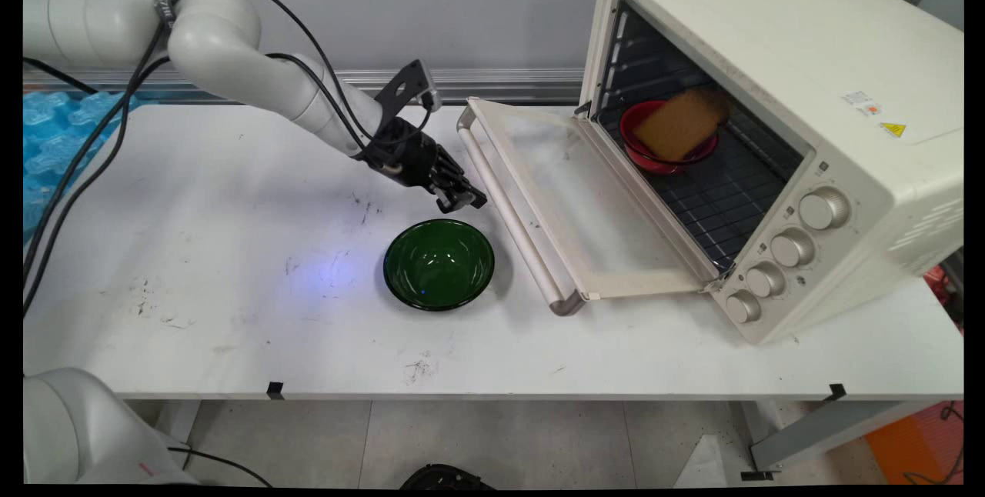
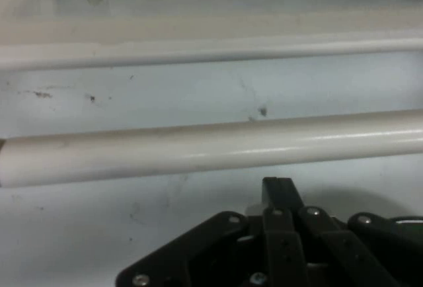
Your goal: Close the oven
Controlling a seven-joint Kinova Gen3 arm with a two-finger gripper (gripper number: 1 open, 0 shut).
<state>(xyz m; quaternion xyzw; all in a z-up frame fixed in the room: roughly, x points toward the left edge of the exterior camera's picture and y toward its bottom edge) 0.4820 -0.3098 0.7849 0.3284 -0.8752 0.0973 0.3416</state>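
1. A green bowl [image 1: 439, 263], glossy, dark and empty, stands upright on the white worktop [image 1: 231, 251], at the centre of the frame.
2. Just above it, the black end effector [image 1: 464, 199] has its fingers pressed together and holds nothing; it is close to the oven door's handle bar [image 1: 512, 224].
3. At the right, the cream toaster oven [image 1: 769, 135] stands open; inside, a red bowl [image 1: 654, 155] carries a slice of bread [image 1: 677, 126].

I see a dark green glossy bowl [image 1: 439, 264], my black gripper [image 1: 471, 199] [image 2: 280, 191], a cream oven [image 1: 777, 81], a red bowl [image 1: 668, 145] inside it, brown toast [image 1: 679, 124], a scuffed white table [image 1: 215, 251].
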